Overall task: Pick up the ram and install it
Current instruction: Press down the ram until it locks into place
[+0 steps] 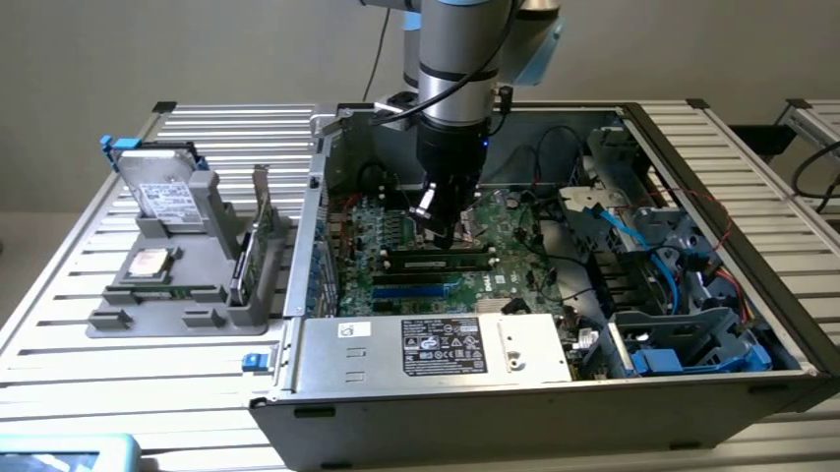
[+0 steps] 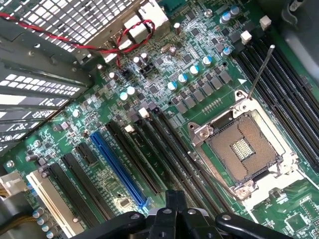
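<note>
The ram [image 1: 440, 262], a thin green stick with dark chips, stands in a black slot on the motherboard [image 1: 393, 236] inside the open computer case. My gripper [image 1: 443, 236] hangs right over its middle, with the fingertips at or just above its upper edge; I cannot tell if they touch. In the wrist view the black fingers [image 2: 175, 211] are shut together with nothing between them, above the long black slots [image 2: 169, 154] and a blue slot [image 2: 119, 167]. The bare processor socket [image 2: 244, 149] lies beside them.
The case wall [image 1: 315, 197] rises on the exterior view's left, and a power supply [image 1: 440, 346] fills the front. Cables and a drive cage [image 1: 683, 339] crowd the exterior view's right. Outside, a grey holder [image 1: 177, 295] carries a hard drive [image 1: 164, 192] and a green expansion card [image 1: 262, 221].
</note>
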You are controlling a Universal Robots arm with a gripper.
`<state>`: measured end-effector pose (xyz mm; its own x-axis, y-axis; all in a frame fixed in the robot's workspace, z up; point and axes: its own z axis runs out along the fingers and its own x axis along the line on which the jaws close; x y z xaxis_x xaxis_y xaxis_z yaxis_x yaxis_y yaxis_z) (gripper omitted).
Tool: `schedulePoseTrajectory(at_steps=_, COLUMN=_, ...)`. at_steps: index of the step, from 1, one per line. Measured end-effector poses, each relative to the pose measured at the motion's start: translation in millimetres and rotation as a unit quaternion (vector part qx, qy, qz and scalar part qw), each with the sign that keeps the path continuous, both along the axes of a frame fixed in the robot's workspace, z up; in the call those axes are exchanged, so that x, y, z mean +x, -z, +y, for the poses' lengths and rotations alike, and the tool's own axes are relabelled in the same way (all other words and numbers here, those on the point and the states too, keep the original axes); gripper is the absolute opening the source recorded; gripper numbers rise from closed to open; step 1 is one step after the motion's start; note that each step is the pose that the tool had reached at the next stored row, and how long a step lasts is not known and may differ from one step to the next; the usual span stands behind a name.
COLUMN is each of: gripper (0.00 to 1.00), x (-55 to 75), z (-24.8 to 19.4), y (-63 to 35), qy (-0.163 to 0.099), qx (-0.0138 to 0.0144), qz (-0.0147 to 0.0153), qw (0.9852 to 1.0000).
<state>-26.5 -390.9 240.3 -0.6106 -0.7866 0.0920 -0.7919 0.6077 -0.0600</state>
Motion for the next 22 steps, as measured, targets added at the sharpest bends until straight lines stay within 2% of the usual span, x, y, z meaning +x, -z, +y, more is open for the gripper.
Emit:
schedulePoseTrajectory(at_steps=4, gripper=0.11, x=0.0, z=0.0, y=0.0, qy=0.022, qx=0.0, qz=-0.0041, qw=0.9997)
schedulePoseTrajectory(at_steps=11, gripper=0.11, x=0.0, z=0.0, y=0.0, qy=0.061, qx=-0.0013, qz=-0.0053, qw=0.9981)
schedulePoseTrajectory(at_steps=17, gripper=0.11, x=0.0, z=0.0, y=0.0, qy=0.093, qx=-0.0028, qz=-0.0069, qw=0.9956)
schedulePoseTrajectory(at_steps=22, gripper=0.11, x=0.0, z=0.0, y=0.0, qy=0.12, qx=-0.0043, qz=-0.008, qw=0.9927)
